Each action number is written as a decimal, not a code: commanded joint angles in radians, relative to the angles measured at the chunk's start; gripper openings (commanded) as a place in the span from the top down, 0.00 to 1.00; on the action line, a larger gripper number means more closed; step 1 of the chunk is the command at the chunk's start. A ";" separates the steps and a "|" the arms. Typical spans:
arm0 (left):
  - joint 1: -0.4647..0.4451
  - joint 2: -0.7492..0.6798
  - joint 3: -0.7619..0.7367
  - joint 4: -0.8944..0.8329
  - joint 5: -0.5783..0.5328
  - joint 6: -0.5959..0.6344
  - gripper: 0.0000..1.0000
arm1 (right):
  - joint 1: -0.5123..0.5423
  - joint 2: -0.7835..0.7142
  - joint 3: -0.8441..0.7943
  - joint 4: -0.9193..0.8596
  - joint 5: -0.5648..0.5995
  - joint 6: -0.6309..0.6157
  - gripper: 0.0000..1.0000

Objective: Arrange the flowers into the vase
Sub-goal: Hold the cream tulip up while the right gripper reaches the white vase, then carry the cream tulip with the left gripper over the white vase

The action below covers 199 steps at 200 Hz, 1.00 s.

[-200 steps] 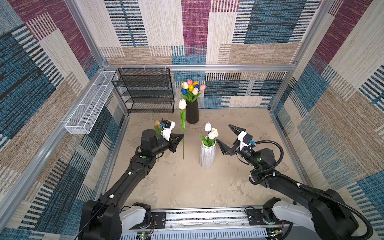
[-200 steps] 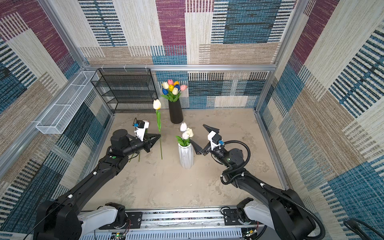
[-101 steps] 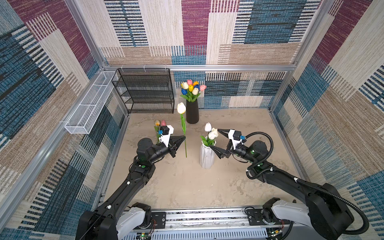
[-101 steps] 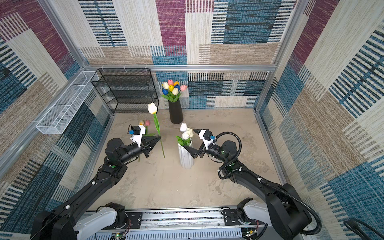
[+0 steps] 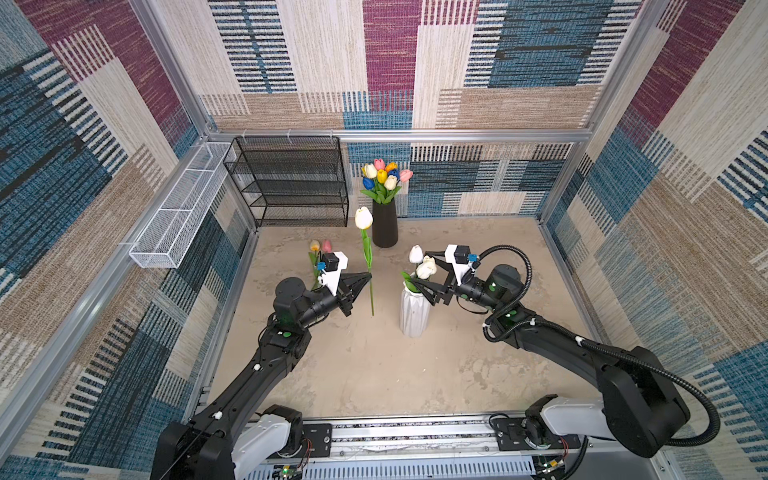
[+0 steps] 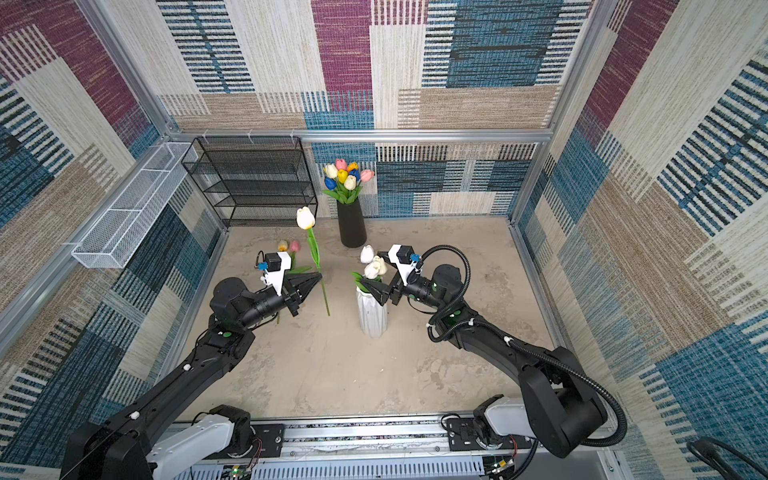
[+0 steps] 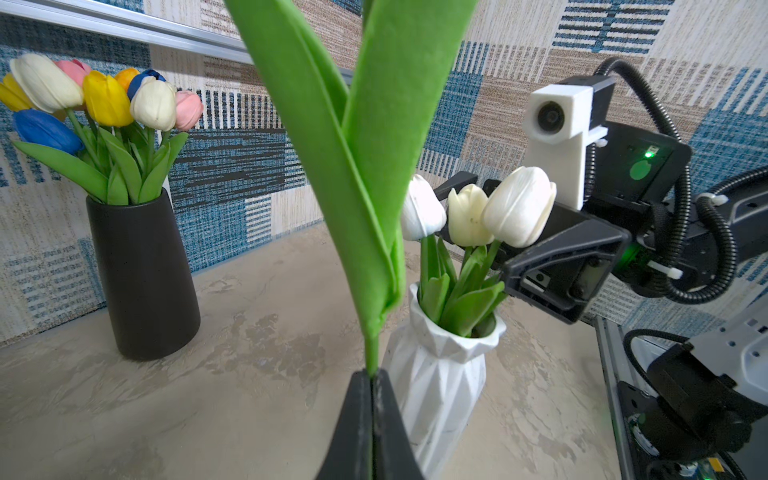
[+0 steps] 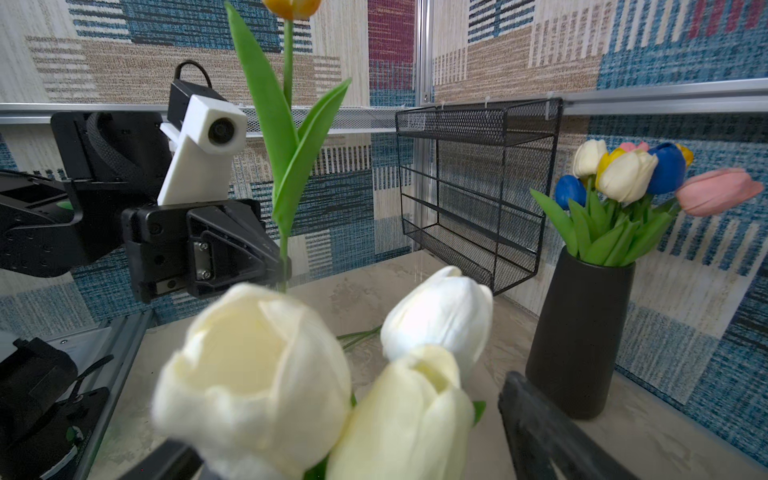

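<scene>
Tabletop (image 5: 374,374): white vase (image 5: 413,318), black vase (image 5: 384,228), tulips (image 5: 327,246)

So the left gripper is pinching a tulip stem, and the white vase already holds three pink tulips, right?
Not quite. The three tulips in the white vase are white and cream, not pink; the left wrist view shows them. The left gripper is indeed pinching a tulip stem.

Bright, even overhead light fills both top views, leaving faint, soft shadows on the mottled beige tabletop (image 5: 374,374); the wide lens splays the aluminium frame posts (image 5: 172,66) toward the corners. In the right wrist view the cream-white artificial tulip heads (image 8: 253,374) nearest the lens are blurred and pale with glare. In the left wrist view the broad green leaves of the long-stemmed artificial tulip (image 7: 357,166) look slightly soft.
</scene>
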 commanded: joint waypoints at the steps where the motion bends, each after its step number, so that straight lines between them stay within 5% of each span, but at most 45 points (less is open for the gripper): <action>1: -0.003 -0.009 -0.003 0.005 -0.005 0.028 1.00 | 0.002 0.020 0.025 -0.033 -0.041 -0.001 0.12; 143: -0.013 -0.011 0.024 -0.020 -0.021 0.044 1.00 | 0.005 0.037 0.037 -0.018 -0.039 -0.003 0.68; 199: -0.021 0.006 0.052 -0.019 -0.019 0.048 1.00 | 0.005 0.020 0.030 -0.011 -0.039 -0.008 0.76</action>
